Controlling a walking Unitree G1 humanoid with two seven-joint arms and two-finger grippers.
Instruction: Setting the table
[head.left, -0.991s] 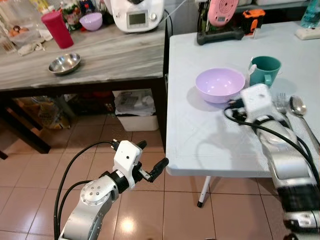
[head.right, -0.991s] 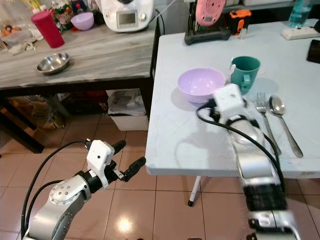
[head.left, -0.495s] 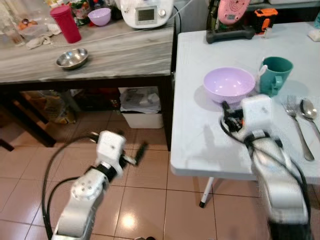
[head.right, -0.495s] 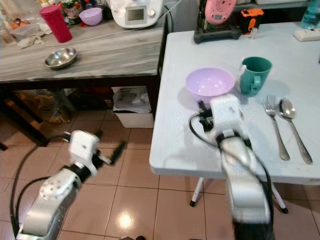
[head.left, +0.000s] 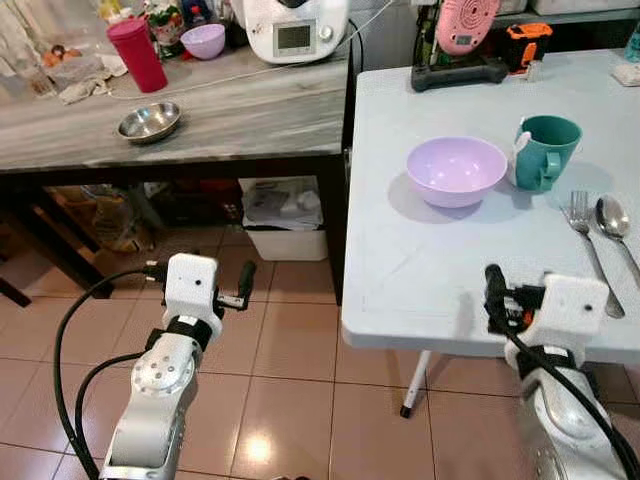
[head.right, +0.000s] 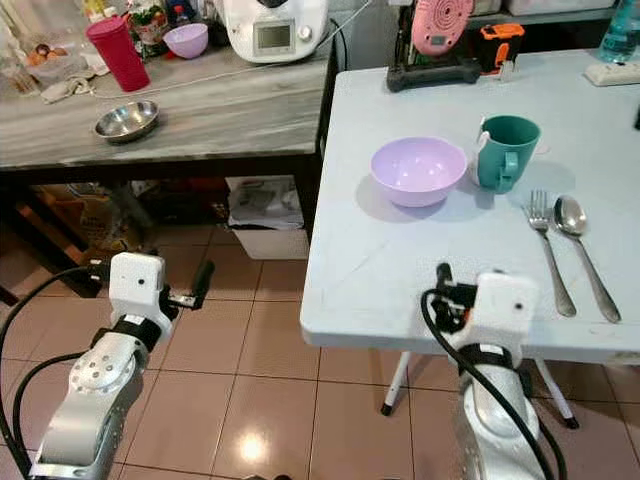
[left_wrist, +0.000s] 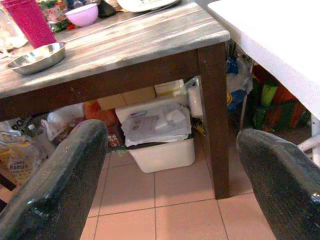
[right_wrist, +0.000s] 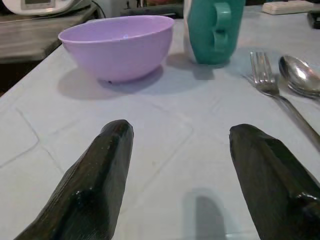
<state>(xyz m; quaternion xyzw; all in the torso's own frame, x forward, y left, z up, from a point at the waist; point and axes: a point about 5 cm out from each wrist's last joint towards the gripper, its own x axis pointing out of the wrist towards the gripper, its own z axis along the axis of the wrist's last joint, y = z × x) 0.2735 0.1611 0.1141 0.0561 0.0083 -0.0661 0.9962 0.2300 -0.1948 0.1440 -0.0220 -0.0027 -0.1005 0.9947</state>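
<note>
A lilac bowl (head.left: 456, 170) stands upright on the white table (head.left: 420, 270). Just to its right is a teal mug (head.left: 545, 150). A fork (head.left: 588, 230) and a spoon (head.left: 615, 222) lie side by side near the right edge. My right gripper (right_wrist: 182, 130) is open and holds nothing. It hovers low over the table's near edge, pointing at the bowl from well short of it. My left gripper (left_wrist: 174, 131) is open and holds nothing, at about table-top height over the tiled floor left of the table.
A wooden side table (head.left: 250, 115) on the left carries a steel bowl (head.left: 149, 121), a red tumbler (head.left: 137, 53), a small lilac bowl (head.left: 203, 40) and a white appliance (head.left: 295, 25). A white bin (head.left: 283, 215) sits under it. A pink device (head.left: 462, 25) stands at the white table's back.
My right gripper has drawn back from beside the lilac bowl to the table's near edge. My left gripper has swung to the left. The camera has also shifted.
</note>
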